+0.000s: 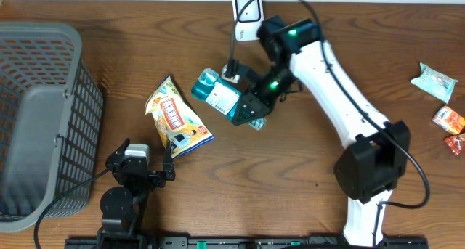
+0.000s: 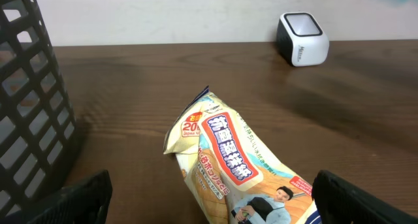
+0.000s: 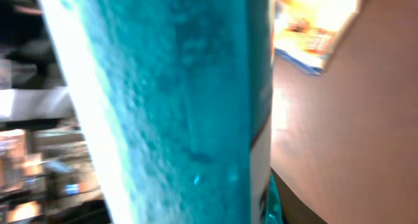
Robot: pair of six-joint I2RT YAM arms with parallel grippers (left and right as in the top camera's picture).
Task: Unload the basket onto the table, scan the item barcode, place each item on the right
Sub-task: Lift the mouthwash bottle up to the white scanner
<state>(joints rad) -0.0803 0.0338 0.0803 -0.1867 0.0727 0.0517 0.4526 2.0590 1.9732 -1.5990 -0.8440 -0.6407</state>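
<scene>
**Two grippers: right one loaded, left one released**

1. Right gripper [image 1: 252, 108]: my jaws are clamped on one end of the teal container [image 1: 216, 94]. In the right wrist view its teal wall [image 3: 163, 119] fills most of the frame at close range.
2. Item position: the teal container lies tilted in my grasp over the table [image 1: 305, 184]. It sits between the snack bag [image 1: 176, 118] and the white scanner [image 1: 248, 9]. It does not touch either one.
3. Left gripper [image 1: 145, 151]: my jaws stand wide apart and hold nothing. The wrist view shows one dark finger [image 2: 81, 198] at each lower corner.
4. The snack bag [image 2: 228, 165] lies flat just ahead of my left fingers.
5. The scanner [image 2: 302, 39] stands upright at the far table edge.
6. The grey mesh basket [image 1: 80, 111] stands at the table's left end, near the snack bag.
7. Three small packets [image 1: 434, 82] lie at the far right edge, well apart from both grippers.
</scene>
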